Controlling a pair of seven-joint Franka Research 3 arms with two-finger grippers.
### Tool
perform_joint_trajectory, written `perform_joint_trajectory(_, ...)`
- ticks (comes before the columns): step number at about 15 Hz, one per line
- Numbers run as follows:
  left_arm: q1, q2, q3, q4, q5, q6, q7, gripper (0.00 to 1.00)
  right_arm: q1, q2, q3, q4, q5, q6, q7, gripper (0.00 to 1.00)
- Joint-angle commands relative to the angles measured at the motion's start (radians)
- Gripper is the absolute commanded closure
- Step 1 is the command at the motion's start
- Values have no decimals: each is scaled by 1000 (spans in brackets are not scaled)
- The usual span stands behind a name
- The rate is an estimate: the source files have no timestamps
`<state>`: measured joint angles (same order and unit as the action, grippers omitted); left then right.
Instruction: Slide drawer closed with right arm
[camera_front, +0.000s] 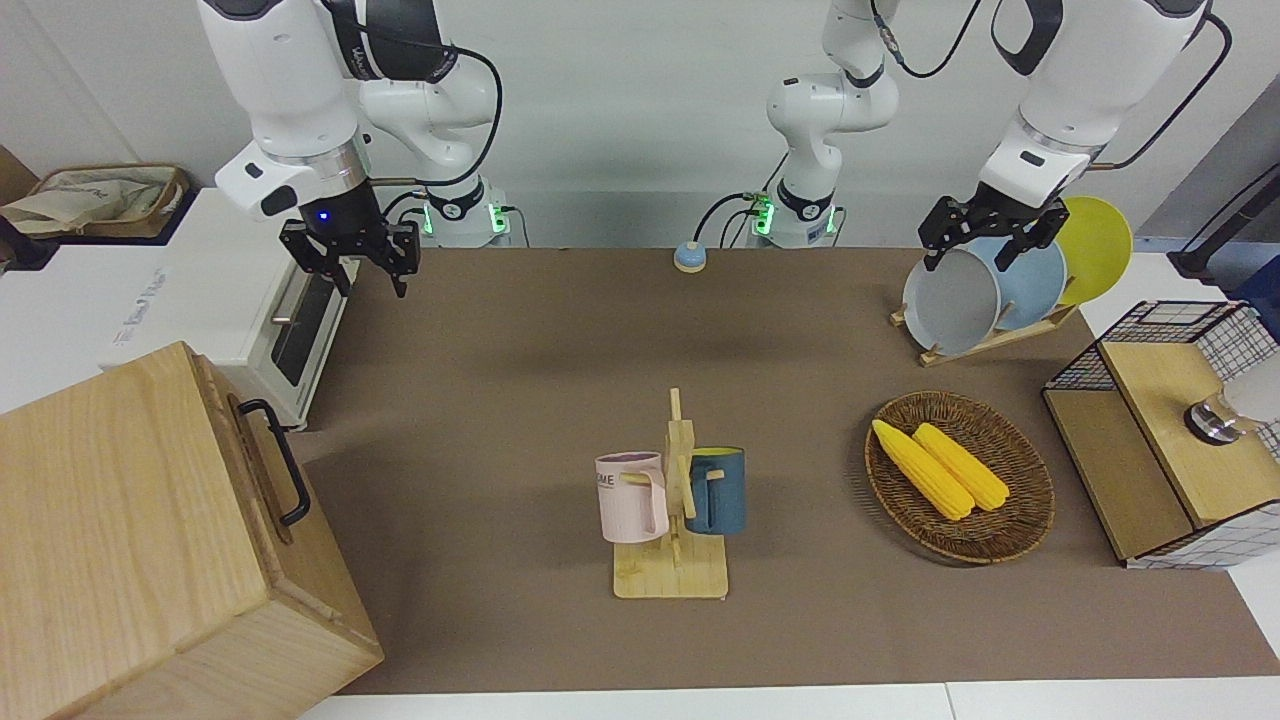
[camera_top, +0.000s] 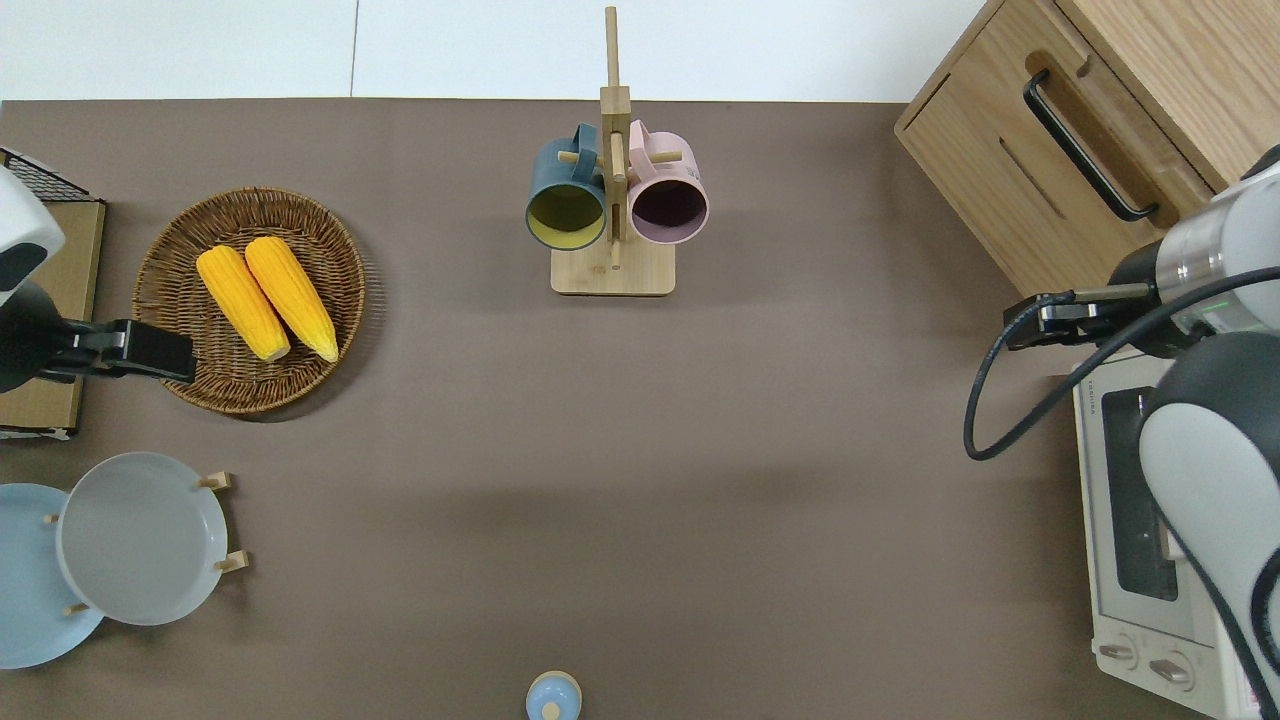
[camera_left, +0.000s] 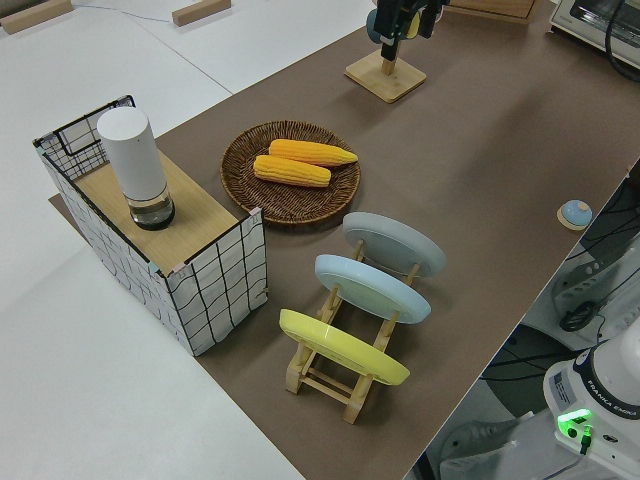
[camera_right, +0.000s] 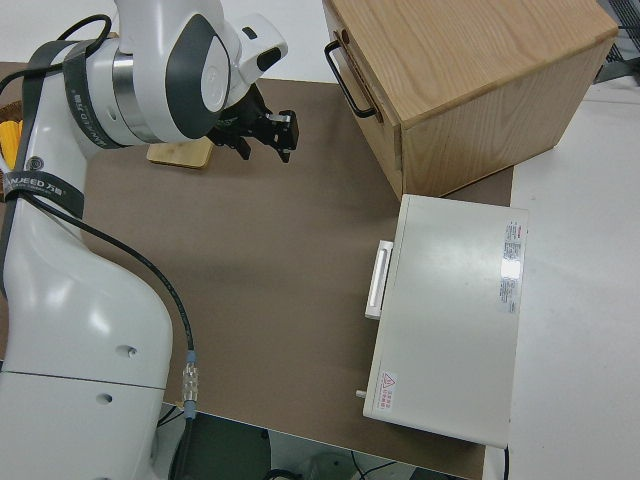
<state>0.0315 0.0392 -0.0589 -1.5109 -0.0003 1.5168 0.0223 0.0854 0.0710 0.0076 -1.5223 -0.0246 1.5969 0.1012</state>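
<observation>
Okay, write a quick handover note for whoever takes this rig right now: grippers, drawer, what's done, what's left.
Right gripper: fingers open, holding nothing, up over the bare mat near the toaster oven, clear of the wooden cabinet.
Left arm: parked, left gripper open.
Drawer: front board looks flush with the cabinet, black bar handle untouched.
Done: the drawer appears shut.
Left: confirm it is fully seated, then park the right arm.
</observation>
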Motion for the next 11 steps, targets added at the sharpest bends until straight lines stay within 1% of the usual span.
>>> perform_joint_trajectory(1, 5, 11, -7, 24, 17, -20, 10, 7, -21, -16, -3, -15, 103, 18, -84, 9)
perform_joint_trajectory(2, 5, 11, -7, 24, 17, -20, 8, 5, -19, -16, -3, -15, 92, 18, -93, 9)
perform_joint_trajectory(5, 5, 11, -7, 24, 17, -20, 10, 7, -4, -19, -1, -13, 3, 17, -95, 9)
perform_joint_trajectory(7, 5, 11, -7, 24, 17, -20, 10, 7, -6, -17, 0, 1, -1, 3, -97, 9)
perform_joint_trajectory(11, 5, 11, -7, 24, 17, -20, 10, 7, -6, -17, 5, 2, 3, -3, -90, 9)
